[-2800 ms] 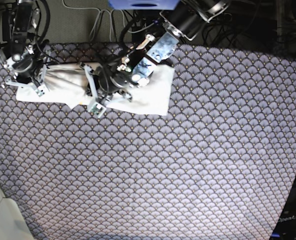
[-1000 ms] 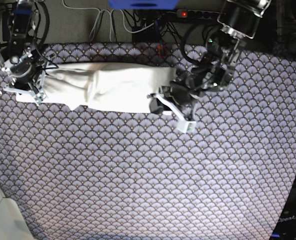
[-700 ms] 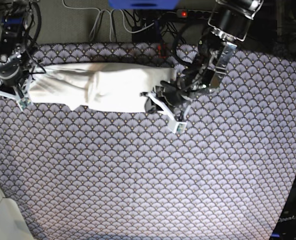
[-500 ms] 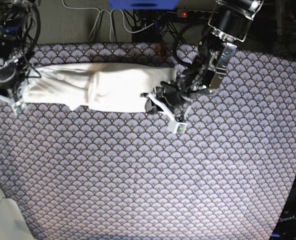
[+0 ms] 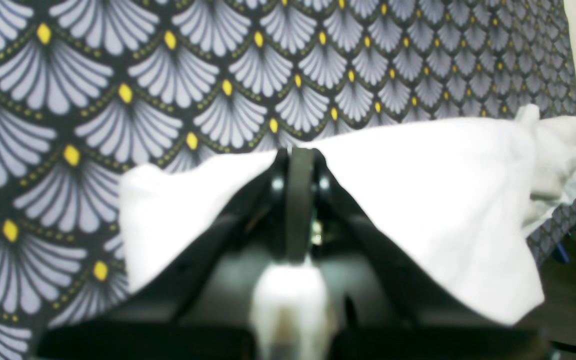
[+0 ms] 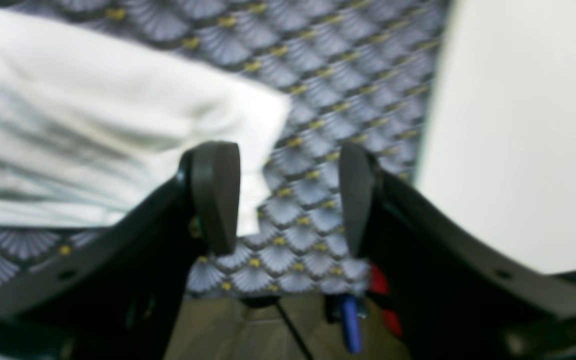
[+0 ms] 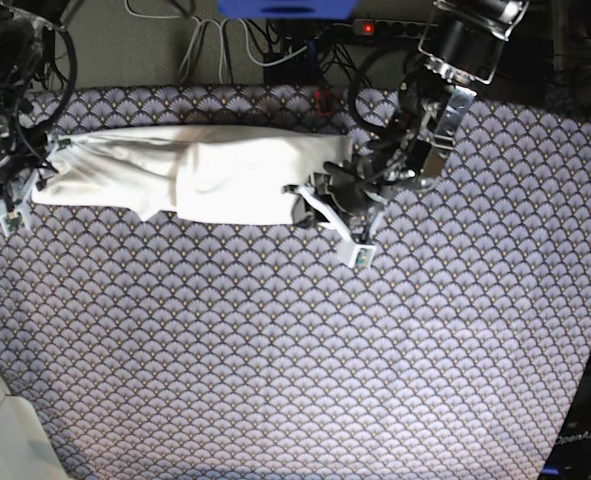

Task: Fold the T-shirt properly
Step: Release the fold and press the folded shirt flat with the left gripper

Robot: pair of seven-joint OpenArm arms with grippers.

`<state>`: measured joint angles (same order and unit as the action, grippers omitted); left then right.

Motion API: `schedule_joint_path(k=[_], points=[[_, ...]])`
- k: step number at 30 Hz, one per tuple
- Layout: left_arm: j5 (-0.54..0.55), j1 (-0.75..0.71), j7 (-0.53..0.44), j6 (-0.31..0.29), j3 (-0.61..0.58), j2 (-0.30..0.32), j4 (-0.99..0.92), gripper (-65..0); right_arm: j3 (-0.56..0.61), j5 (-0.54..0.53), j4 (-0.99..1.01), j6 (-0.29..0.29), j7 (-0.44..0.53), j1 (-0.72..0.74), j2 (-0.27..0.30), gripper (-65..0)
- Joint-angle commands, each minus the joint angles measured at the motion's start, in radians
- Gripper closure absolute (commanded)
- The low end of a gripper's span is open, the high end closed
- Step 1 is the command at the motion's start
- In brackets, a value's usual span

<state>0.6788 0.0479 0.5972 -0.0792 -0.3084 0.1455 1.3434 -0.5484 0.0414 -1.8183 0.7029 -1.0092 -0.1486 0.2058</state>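
The T-shirt [image 7: 205, 175] lies as a long white strip across the far side of the table, with no print showing. My left gripper [image 7: 313, 203] is at its right end, shut on the cloth. In the left wrist view the closed fingers [image 5: 300, 200] pinch the white T-shirt [image 5: 443, 200], which drapes around them. My right gripper [image 7: 15, 190] is at the strip's left end, open. In the right wrist view its fingertips [image 6: 216, 195] stand apart beside the T-shirt's corner [image 6: 118, 130], one of them overlapping the edge, with nothing between them.
A fan-patterned cloth [image 7: 305, 350] covers the table. A white surface [image 7: 0, 430] borders its left side and shows in the right wrist view [image 6: 518, 125]. Cables and a power strip [image 7: 375, 28] lie behind the far edge.
My left gripper moved right from the middle of the shirt to its right end. My right gripper moved left to the strip's end and now stands open.
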Motion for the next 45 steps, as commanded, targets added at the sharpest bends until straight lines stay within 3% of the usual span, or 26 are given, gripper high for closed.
schedule_joint_path(k=[1, 21, 29, 39, 42, 45], points=[[0.002, 0.014, -0.007, -0.001, 0.004, 0.003, 0.014, -0.4, -0.005, -0.002, 0.012, -0.005, 0.013, 0.013, 0.014, -32.9], [-0.006, 0.010, -0.007, -0.001, 0.004, 0.003, 0.012, -0.4, -0.009, -0.180, 0.211, -0.005, 0.014, 0.039, 0.013, -32.9], [0.002, 0.005, -0.007, -0.001, 0.004, 0.004, 0.014, -0.4, -0.112, -0.318, 0.246, -0.005, 0.014, 0.037, 0.016, -33.0], [0.003, 0.005, -0.006, -0.001, 0.004, 0.004, 0.020, -0.4, -0.112, -0.329, 0.334, -0.005, 0.014, 0.033, 0.031, -32.2], [0.003, 0.005, -0.006, -0.001, 0.004, 0.004, 0.021, -0.4, -0.112, -0.329, 0.334, -0.005, 0.014, 0.031, 0.030, -26.3], [0.005, 0.005, -0.006, -0.001, 0.005, 0.004, 0.021, -0.4, -0.111, -0.329, 0.334, -0.005, 0.014, 0.030, 0.030, -15.6]])
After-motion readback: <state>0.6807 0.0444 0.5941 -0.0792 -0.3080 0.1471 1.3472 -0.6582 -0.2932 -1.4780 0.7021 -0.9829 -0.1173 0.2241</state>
